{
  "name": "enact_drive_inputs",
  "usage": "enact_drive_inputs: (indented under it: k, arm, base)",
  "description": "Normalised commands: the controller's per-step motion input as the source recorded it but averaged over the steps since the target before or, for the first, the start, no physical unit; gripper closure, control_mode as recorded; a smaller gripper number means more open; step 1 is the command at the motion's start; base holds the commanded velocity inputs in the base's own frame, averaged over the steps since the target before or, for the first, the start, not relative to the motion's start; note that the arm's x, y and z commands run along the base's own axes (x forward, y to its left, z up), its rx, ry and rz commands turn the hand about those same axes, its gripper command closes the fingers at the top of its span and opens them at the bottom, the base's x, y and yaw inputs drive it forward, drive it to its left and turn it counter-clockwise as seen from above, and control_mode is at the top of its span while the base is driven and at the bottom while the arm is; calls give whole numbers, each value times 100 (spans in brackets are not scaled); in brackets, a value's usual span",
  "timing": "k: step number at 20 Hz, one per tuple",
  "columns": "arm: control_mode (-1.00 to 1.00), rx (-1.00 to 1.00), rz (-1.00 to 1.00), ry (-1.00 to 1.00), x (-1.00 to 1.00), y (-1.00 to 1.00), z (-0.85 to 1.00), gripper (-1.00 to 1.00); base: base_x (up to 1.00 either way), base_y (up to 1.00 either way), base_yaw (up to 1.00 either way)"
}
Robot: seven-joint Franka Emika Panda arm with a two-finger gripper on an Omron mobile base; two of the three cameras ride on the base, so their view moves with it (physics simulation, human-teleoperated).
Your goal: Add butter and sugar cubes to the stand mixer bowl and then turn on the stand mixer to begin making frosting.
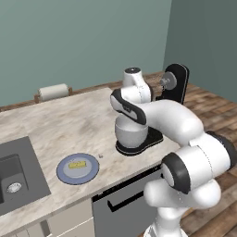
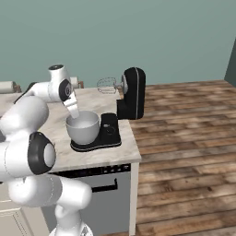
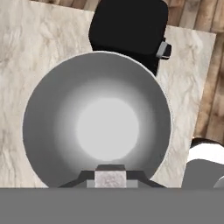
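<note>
Gripper (image 3: 110,177) poised directly above the stand mixer bowl (image 3: 96,127), looking straight down into it. The fingers stand narrow, pinched on a small whitish-grey sugar cube (image 3: 110,179) held between their tips; the bowl's interior below appears bare, so this seems to be the first item to go in. The cube is carried over the middle of the bowl's mouth, presumably so that it falls inside and not onto the rim.

The bowl sits on the flat black base of the stand mixer (image 2: 131,94), near the right end of the marble counter (image 1: 69,125). The mixer's head is tilted back, lifting the wire whisk (image 2: 107,85) clear of the bowl and leaving the opening free for loading from above.

The butter (image 1: 77,164), a short yellow stick, lies on the round blue-grey plate (image 1: 62,172) to the left of the mixer, well apart from it. A second sugar cube (image 1: 100,156) rests on the counter just beside the plate. Both await transfer; the mixer is judged not yet ready to switch on.
</note>
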Motion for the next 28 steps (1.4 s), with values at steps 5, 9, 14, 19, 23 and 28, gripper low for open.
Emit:
enact_drive_inputs:
  k: [5,9,14,19,23,28]
  arm:
    - [-100,-6,0,11,23,-1,-47,100]
    - [-100,-10,0,8,20,0,-56,100]
    - [-100,-7,0,3,19,0,-53,100]
    - [-100,-4,0,2,27,0,-44,100]
    - [-100,-3,0,3,34,0,-44,100]
    - [-100,-6,0,4,27,0,-46,-100]
  base:
    - [0,0,0]
    - [0,0,0]
    - [0,0,0]
    - [0,0,0]
    - [0,0,0]
    - [0,0,0]
